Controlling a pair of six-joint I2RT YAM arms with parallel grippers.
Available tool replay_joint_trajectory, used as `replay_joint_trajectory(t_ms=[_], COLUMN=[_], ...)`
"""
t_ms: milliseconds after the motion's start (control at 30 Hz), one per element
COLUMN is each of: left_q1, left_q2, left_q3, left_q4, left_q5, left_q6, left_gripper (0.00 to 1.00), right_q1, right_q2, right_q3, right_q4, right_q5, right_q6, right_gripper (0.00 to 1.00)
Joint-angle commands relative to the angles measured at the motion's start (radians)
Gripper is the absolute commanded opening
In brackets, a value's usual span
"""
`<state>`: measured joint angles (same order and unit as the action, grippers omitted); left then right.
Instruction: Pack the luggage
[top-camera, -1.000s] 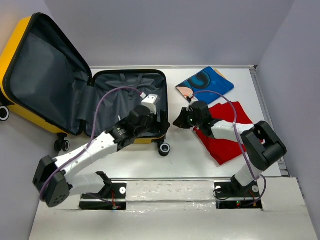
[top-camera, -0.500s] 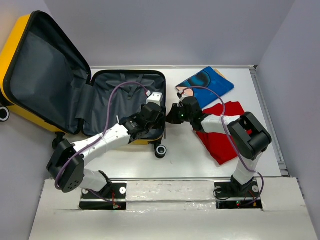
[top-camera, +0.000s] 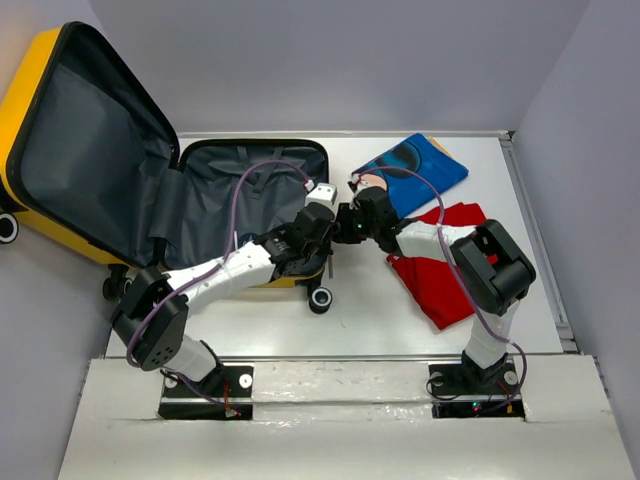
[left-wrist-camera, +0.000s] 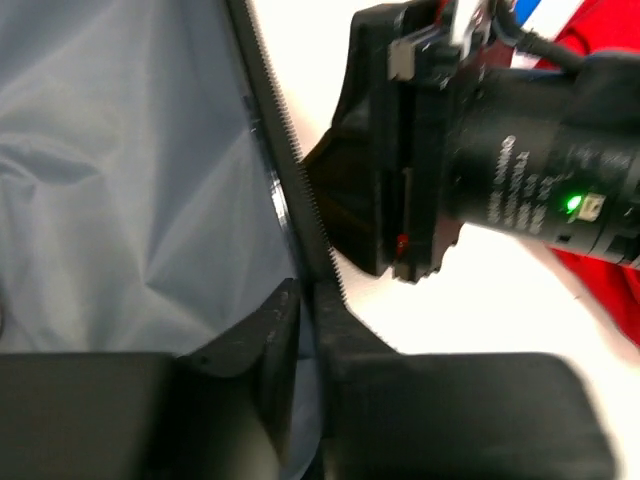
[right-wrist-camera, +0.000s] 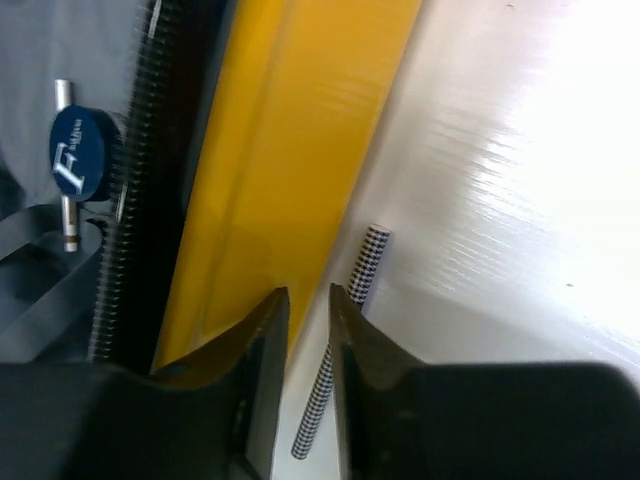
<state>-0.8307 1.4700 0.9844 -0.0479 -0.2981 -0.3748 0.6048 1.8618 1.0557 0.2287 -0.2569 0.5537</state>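
Observation:
The yellow luggage (top-camera: 255, 146) lies open. Its grey-lined base is flat on the table and its lid (top-camera: 80, 150) leans up at the left. My left gripper (top-camera: 326, 232) is at the base's right rim. In the left wrist view its fingers (left-wrist-camera: 308, 300) are shut on the zipper edge and grey lining (left-wrist-camera: 150, 180). My right gripper (top-camera: 341, 222) meets the same rim from the right. Its jaws (right-wrist-camera: 308, 300) stand a little open beside the yellow shell (right-wrist-camera: 290, 130), with nothing between them. A thin black-and-white checked stick (right-wrist-camera: 368, 255) lies on the table under them.
A folded blue printed garment (top-camera: 415, 170) lies at the back right. A red garment (top-camera: 450, 270) lies under the right forearm. A caster wheel (top-camera: 320, 298) sticks out at the base's near corner. A round blue tag (right-wrist-camera: 82, 165) hangs inside the lining. Grey walls enclose the table.
My left arm swung right and its open jaws shut on the base's right rim. My right gripper slid left to that rim and its jaws parted. The suitcase base shifted slightly left.

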Motion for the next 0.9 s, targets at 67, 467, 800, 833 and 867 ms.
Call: replay_joint_trajectory(t_ms=[67, 467, 800, 833, 867], left_q1=[0.018, 0.094, 0.102, 0.102, 0.102], left_q2=[0.067, -0.060, -0.151, -0.163, -0.193], left_q3=[0.016, -0.142, -0.222, -0.225, -0.230], left_q4=[0.023, 0.114, 0.171, 0.175, 0.180], left_q5=[-0.056, -0.041, -0.004, 0.000, 0.007], left_q6=[0.007, -0.050, -0.087, -0.091, -0.098], left_gripper=[0.06, 0.06, 0.20, 0.25, 0.36], right_q1=[0.089, 0.217, 0.228, 0.228, 0.228], right_q2=[-0.027, 0.042, 0.040, 0.033, 0.019], right_q3=[0.055, 0.090, 0.008, -0.006, -0.025], right_q4=[-0.040, -0.204, -0.370, -0.373, -0.379], right_q5=[0.062, 0.353, 0.620, 0.630, 0.643], right_q6=[-0.066, -0.090, 0.009, 0.012, 0.017], right_gripper=[0.42, 0.46, 0.20, 0.20, 0.22])
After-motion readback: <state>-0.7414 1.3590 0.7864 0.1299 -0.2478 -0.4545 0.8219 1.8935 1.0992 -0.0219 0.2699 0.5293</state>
